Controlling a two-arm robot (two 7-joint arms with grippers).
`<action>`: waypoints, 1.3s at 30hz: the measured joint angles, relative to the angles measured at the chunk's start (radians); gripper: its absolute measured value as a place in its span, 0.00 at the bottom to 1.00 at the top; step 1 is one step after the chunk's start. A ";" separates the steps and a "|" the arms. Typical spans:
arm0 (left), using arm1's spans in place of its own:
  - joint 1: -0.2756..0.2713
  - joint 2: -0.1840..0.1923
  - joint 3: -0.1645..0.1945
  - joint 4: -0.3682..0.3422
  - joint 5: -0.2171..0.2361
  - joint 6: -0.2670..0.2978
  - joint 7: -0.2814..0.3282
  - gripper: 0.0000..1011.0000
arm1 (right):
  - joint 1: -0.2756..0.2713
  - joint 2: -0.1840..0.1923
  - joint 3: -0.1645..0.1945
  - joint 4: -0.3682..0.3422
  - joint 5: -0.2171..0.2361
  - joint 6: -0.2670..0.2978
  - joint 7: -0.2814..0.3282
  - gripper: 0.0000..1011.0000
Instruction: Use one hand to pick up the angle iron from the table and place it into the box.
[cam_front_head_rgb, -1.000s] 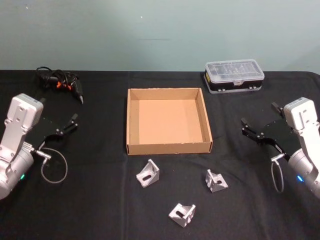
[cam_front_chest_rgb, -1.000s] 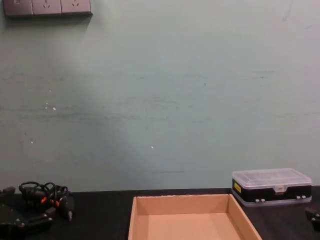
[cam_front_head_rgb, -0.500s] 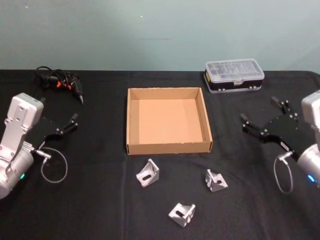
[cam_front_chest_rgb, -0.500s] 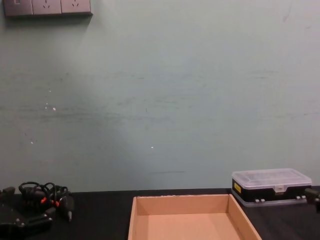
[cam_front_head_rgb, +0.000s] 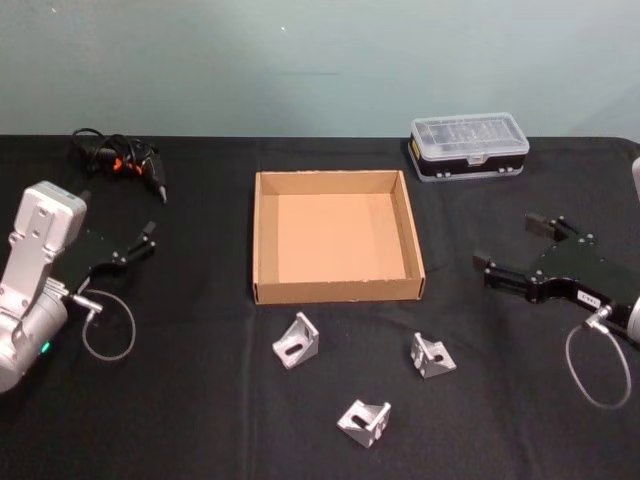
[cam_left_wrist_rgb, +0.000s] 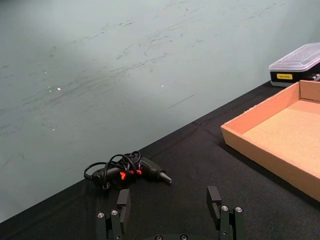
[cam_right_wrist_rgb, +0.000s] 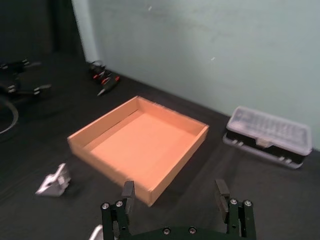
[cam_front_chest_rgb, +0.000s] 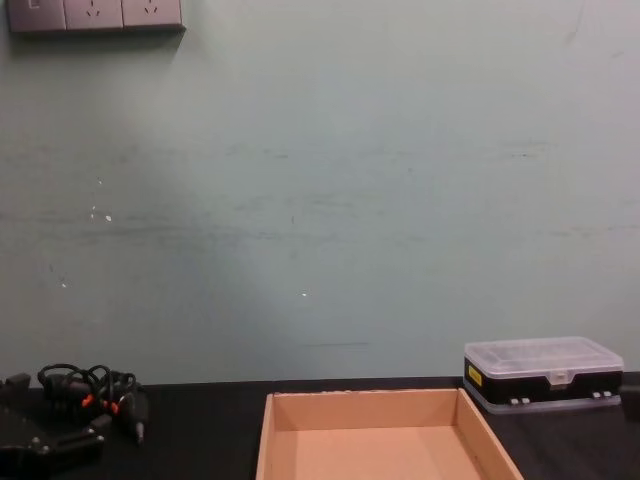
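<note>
Now we hold our right gripper (cam_front_head_rgb: 505, 242) over the table (cam_front_head_rgb: 200, 400), right of the box (cam_front_head_rgb: 335, 290), fingers spread and empty. Three angle irons (cam_front_head_rgb: 296, 342) (cam_front_head_rgb: 432, 356) (cam_front_head_rgb: 364, 423) lie on the table in front of the box. Our left gripper (cam_left_wrist_rgb: 168, 197) sits parked at left, fingers apart.

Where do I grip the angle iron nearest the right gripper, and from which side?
Take the angle iron across its two flat side webs, coming straight down from above. It lies low on the table with its slotted faces sloping, so only those sides look parallel. The right gripper, open, would probably need turning to straddle them. The left gripper sits parked far left.
</note>
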 joint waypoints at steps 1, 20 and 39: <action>0.000 0.000 0.000 0.000 0.000 0.000 0.000 0.99 | -0.004 0.011 0.006 -0.020 0.012 0.036 0.013 0.99; 0.000 0.000 0.000 0.000 0.000 0.000 0.000 0.99 | 0.025 0.037 -0.079 -0.078 0.031 0.288 0.074 0.99; 0.000 0.000 0.000 0.000 0.000 0.000 0.000 0.99 | 0.075 -0.049 -0.162 -0.057 -0.021 0.395 0.022 0.99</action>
